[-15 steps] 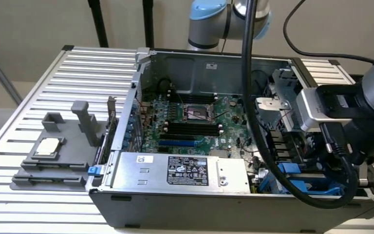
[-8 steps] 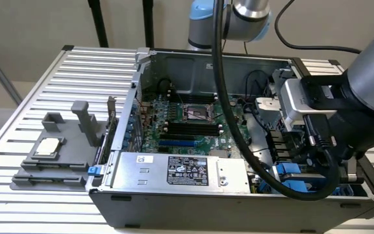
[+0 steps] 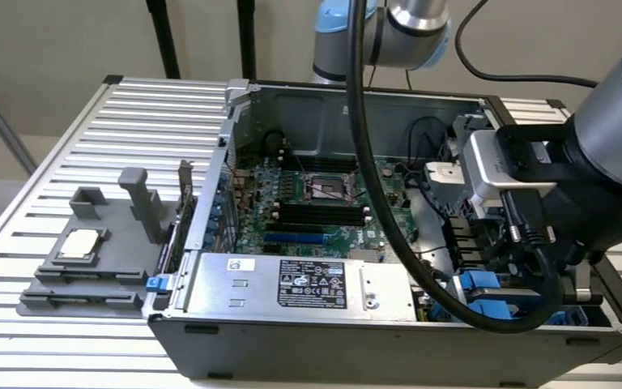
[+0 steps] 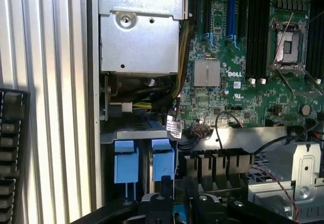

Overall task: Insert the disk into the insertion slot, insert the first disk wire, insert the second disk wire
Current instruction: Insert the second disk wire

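One open computer case (image 3: pixel 322 243) sits on a ribbed metal counter (image 3: pixel 62 340), plain beige wall behind. At the exterior view's left, a grey fixture block (image 3: pixel 95 259) rests on the counter beside the case. Silver labelled power-supply box (image 3: pixel 300 284) at the case's near edge; green motherboard (image 3: pixel 311 198) beyond it. The insertion slot (image 4: pixel 144 155) with bright blue tabs lies at the case's near corner, on the exterior view's right. The pincer (image 4: pixel 174 204) hangs right over those tabs, jaws drawn near together; what it holds, cannot tell. A thick black cable (image 3: pixel 398 235) loops across the case.
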Controlling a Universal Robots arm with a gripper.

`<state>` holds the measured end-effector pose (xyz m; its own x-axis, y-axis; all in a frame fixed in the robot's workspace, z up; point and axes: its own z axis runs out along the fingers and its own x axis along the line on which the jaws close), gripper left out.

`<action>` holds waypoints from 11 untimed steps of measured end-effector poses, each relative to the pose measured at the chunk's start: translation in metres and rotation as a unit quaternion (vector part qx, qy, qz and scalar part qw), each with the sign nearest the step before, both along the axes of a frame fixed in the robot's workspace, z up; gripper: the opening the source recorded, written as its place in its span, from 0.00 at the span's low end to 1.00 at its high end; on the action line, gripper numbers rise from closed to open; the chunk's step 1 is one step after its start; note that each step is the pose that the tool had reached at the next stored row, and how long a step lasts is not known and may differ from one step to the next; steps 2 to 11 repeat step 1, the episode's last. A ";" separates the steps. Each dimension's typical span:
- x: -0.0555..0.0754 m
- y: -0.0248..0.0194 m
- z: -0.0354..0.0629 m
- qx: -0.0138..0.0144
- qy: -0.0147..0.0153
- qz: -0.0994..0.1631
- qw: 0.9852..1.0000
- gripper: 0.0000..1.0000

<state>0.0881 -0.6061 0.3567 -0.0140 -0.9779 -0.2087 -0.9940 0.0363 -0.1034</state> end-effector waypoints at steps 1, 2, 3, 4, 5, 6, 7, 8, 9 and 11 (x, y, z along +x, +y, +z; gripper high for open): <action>0.000 0.0000 0.0000 0.000 0.000 0.000 1.000 0.24; 0.000 0.0000 0.0000 0.000 0.000 0.000 1.000 0.24; 0.000 0.0000 0.0000 0.000 0.000 0.000 1.000 0.24; 0.000 0.0000 0.0000 0.000 0.000 0.000 1.000 0.24; 0.000 0.0000 0.0000 0.000 0.000 0.000 1.000 0.24; 0.000 0.0000 0.0000 0.000 0.000 0.000 1.000 0.24; 0.000 0.0000 0.0000 0.000 0.000 0.000 1.000 0.24; 0.000 0.0000 0.0000 0.000 0.000 0.000 1.000 0.24; 0.000 0.0000 0.0000 0.000 0.000 0.000 1.000 0.24; 0.000 0.0000 0.0000 0.000 0.000 0.000 1.000 0.24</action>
